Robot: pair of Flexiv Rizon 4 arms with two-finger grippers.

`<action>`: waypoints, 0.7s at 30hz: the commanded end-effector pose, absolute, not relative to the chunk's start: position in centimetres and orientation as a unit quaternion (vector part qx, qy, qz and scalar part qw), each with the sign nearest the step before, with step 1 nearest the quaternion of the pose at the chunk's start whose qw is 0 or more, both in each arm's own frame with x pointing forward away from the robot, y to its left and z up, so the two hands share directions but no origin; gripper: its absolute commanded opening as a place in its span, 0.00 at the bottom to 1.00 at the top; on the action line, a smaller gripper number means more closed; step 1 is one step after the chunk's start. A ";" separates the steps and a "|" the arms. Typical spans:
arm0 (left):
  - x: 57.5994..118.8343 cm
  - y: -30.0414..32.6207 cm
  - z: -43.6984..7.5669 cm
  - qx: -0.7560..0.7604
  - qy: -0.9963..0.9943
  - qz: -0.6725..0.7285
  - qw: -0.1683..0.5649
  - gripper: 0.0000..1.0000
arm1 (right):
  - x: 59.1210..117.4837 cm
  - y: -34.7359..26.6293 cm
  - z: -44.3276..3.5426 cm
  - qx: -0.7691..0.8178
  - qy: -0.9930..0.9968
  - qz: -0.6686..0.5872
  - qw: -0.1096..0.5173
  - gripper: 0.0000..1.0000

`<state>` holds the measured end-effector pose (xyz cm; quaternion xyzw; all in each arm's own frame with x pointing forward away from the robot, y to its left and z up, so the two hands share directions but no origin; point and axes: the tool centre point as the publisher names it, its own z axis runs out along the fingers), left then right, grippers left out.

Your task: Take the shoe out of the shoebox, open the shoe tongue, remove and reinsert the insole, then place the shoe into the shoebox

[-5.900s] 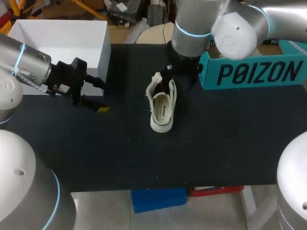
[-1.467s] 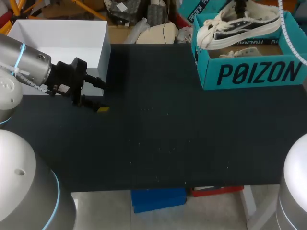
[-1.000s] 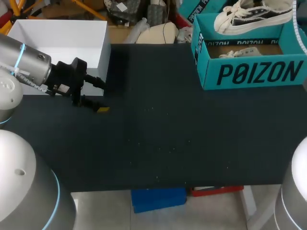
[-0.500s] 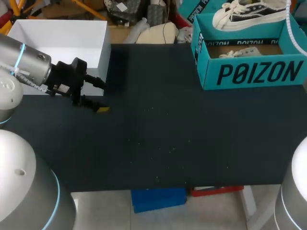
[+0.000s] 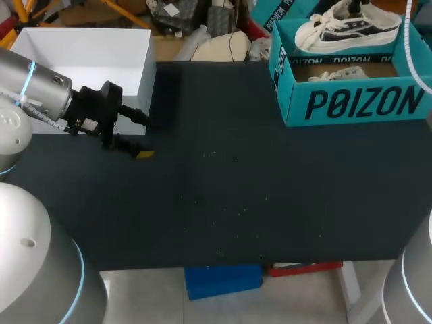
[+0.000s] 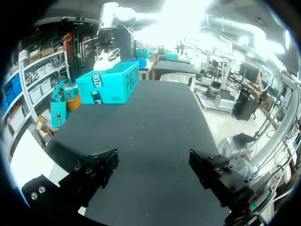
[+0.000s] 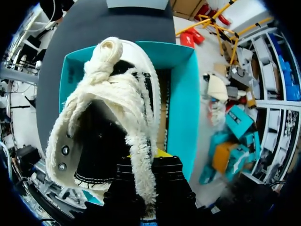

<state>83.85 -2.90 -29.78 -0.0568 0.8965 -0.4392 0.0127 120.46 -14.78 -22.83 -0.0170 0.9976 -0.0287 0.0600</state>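
Tabletop, shoe crosswise over shoebox (toe left)

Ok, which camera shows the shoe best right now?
The right wrist view: the shoe fills it, seen from above into its opening, over the shoebox. The head view shows it side-on and smaller; the left wrist view shows it tiny, far across the table.

Head view looks down; all views share the shoebox.

Matte black table, faint pale specks, white box at far-left corner
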 end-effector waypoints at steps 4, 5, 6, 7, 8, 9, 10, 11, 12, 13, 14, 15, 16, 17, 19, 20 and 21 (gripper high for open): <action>83.7 -2.9 -29.9 -0.057 0.896 -0.439 0.016 1.00 | 123.2 -14.9 -25.6 -0.023 0.999 -0.035 0.027 0.00; 83.7 -2.9 -29.9 -0.057 0.896 -0.439 0.016 1.00 | 123.4 -14.9 -25.9 -0.019 0.999 -0.033 0.025 0.00; 83.7 -2.9 -29.9 -0.057 0.896 -0.439 0.016 1.00 | 123.6 -14.9 -26.2 -0.019 0.999 -0.034 0.024 0.00; 83.7 -2.9 -29.9 -0.057 0.896 -0.439 0.016 1.00 | 123.8 -14.9 -26.7 -0.020 0.999 -0.035 0.022 0.00; 83.7 -2.9 -29.9 -0.057 0.896 -0.439 0.016 1.00 | 124.0 -14.9 -27.1 -0.018 0.999 -0.034 0.020 0.00; 83.7 -2.9 -29.9 -0.057 0.896 -0.439 0.016 1.00 | 124.1 -14.9 -27.4 -0.018 0.999 -0.034 0.019 0.00; 83.7 -2.9 -29.9 -0.057 0.896 -0.439 0.016 1.00 | 124.3 -15.0 -27.7 -0.017 0.999 -0.034 0.018 0.00; 83.7 -2.9 -29.9 -0.057 0.896 -0.439 0.016 1.00 | 124.4 -15.0 -28.0 -0.015 0.999 -0.035 0.017 0.00; 83.7 -2.9 -29.9 -0.057 0.896 -0.439 0.016 1.00 | 124.5 -15.0 -28.4 -0.014 0.999 -0.035 0.016 0.00; 83.7 -2.9 -29.9 -0.057 0.896 -0.439 0.016 1.00 | 124.6 -15.1 -28.8 -0.008 0.999 -0.033 0.017 0.00; 83.7 -2.9 -29.9 -0.057 0.896 -0.439 0.016 1.00 | 124.6 -15.1 -29.2 -0.004 0.999 -0.028 0.016 0.00; 83.7 -2.9 -29.9 -0.057 0.896 -0.439 0.016 1.00 | 124.7 -15.2 -29.5 -0.003 1.000 -0.027 0.015 0.00; 83.7 -2.9 -29.9 -0.057 0.896 -0.439 0.016 1.00 | 124.7 -15.2 -29.8 -0.002 1.000 -0.028 0.015 0.00; 83.7 -2.9 -29.9 -0.057 0.896 -0.439 0.016 1.00 | 124.8 -15.3 -30.1 -0.001 1.000 -0.028 0.015 0.00; 83.7 -2.9 -29.9 -0.057 0.896 -0.439 0.016 1.00 | 125.0 -15.5 -30.8 0.003 1.000 -0.026 0.011 0.00; 83.7 -2.9 -29.9 -0.057 0.896 -0.439 0.016 1.00 | 125.1 -15.6 -31.1 0.006 1.000 -0.025 0.011 0.00; 83.7 -2.9 -29.9 -0.057 0.896 -0.439 0.016 1.00 | 125.1 -15.6 -31.4 0.006 1.000 -0.025 0.008 0.00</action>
